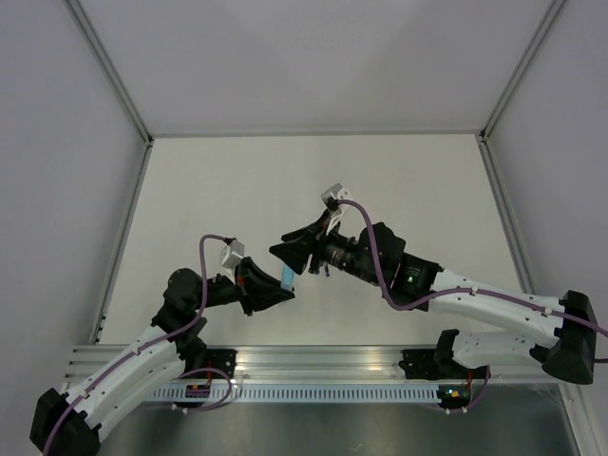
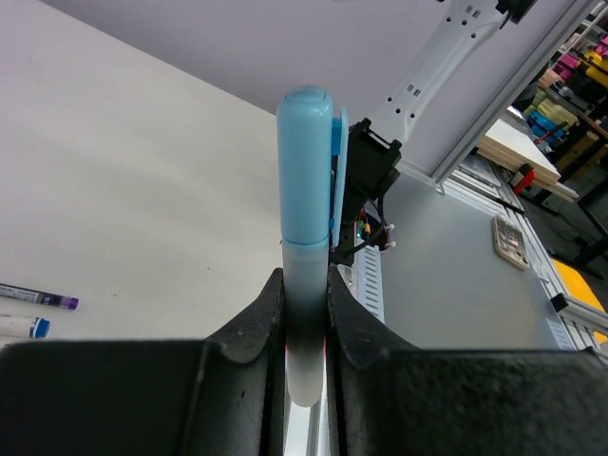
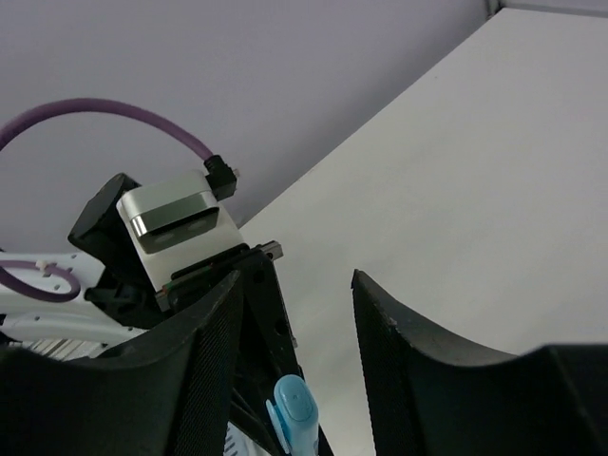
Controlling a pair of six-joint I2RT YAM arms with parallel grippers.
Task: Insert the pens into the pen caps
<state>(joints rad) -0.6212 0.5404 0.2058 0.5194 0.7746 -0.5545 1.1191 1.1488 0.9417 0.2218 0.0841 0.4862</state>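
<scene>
The white-barrelled pen (image 2: 304, 332) is being clamped upright between the fingers of the left gripper (image 2: 304, 282), above the near middle of the table (image 1: 399, 180). The light blue cap (image 2: 306, 161) is being carried on the pen's upper end, seated down onto the barrel, with its clip turned to the right in the left wrist view.

The right gripper (image 3: 296, 280) is being held with its jaws apart. The cap's rounded tip is being shown low between its two fingers in the right wrist view, and whether either finger is touching the cap cannot be told. In the top view the two grippers are being pointed at each other, with the cap between them.

At the left edge of the left wrist view, a dark pen (image 2: 43, 298) with a purple end is being shown lying flat on the table. Just beside it, a white piece (image 2: 24, 327) with a dark blue end is being shown, and both are being cut off by the frame.
</scene>
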